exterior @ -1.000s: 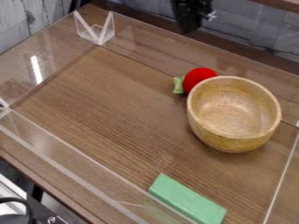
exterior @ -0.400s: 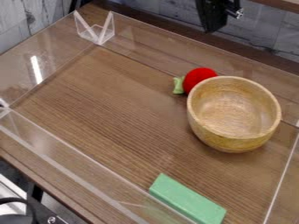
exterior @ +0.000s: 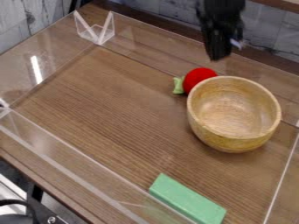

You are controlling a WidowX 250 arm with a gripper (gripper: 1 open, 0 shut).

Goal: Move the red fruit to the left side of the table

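The red fruit (exterior: 200, 78) is a small red toy with a green leafy cap at its left. It lies on the table (exterior: 105, 105), touching the far left rim of the wooden bowl (exterior: 235, 113). My dark gripper (exterior: 221, 54) hangs pointing down just above and slightly right of the fruit, clear of it. Its fingers look pressed together with nothing between them.
A flat green block (exterior: 187, 199) lies at the near edge. Clear acrylic walls (exterior: 70, 166) run around the tabletop, with a folded clear piece (exterior: 94, 28) at the far left corner. Bare wood stretches to the left of the fruit.
The gripper has come down from the top edge and shifted right, now hanging close above the fruit. Fruit, bowl and block have not moved.
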